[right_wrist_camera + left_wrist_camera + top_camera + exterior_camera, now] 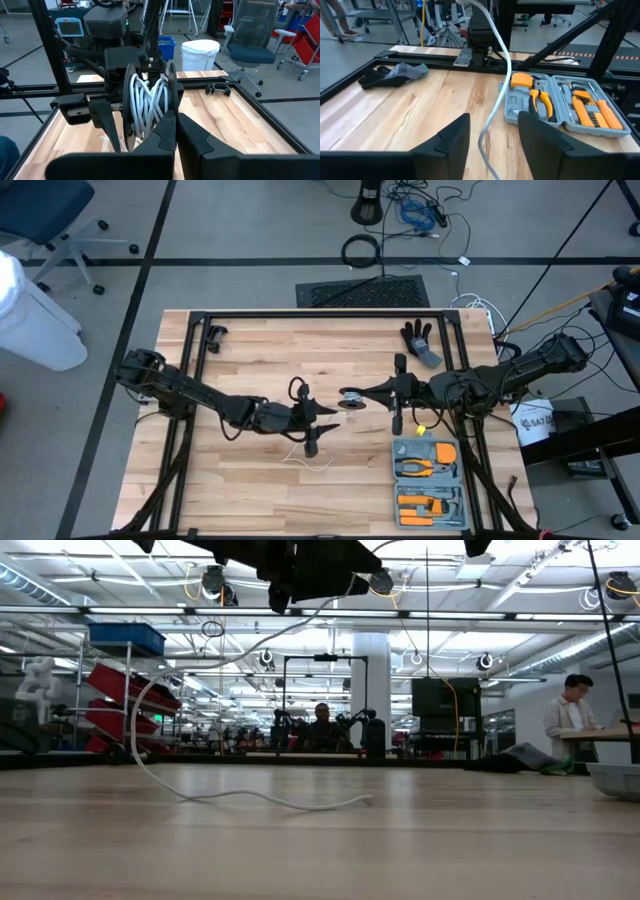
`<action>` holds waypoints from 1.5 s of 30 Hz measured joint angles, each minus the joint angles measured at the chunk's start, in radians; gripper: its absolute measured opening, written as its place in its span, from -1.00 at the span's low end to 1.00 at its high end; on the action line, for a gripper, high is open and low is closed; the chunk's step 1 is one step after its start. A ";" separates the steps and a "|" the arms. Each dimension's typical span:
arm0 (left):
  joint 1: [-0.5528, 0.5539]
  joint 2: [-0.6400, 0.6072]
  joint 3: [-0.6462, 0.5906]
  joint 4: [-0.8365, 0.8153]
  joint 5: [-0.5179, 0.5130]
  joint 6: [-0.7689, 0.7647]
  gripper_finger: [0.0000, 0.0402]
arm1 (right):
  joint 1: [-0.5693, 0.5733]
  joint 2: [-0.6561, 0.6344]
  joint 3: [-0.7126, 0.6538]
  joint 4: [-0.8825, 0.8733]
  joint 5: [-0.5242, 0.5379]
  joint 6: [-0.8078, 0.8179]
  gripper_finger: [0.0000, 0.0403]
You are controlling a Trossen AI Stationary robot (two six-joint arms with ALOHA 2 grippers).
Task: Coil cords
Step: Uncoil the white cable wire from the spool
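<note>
Your left gripper (322, 417) hovers above the middle of the table (250, 360) with its fingers spread apart and nothing pinched between them; in the left wrist view the white cord (496, 75) simply hangs down through the gap and trails onto the wood. The low view shows that loose tail lying in a slack curve on the tabletop, so a good length is not wound yet. Just to the right, your right gripper (358, 393) has its fingers closed on the rim of the reel (148, 107), held on edge in the air, with several white turns already packed between its two discs. You are mid-winding, I judge. Next you need to pinch the hanging cord with the left fingers and lay it round the reel, keeping it taut and clear of the open tool case (428, 484) at the near right.
</note>
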 joint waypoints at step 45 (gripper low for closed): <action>-0.213 -0.513 0.000 -0.198 -0.316 0.050 -0.99 | -0.016 0.031 0.000 -0.034 0.002 -0.021 -1.00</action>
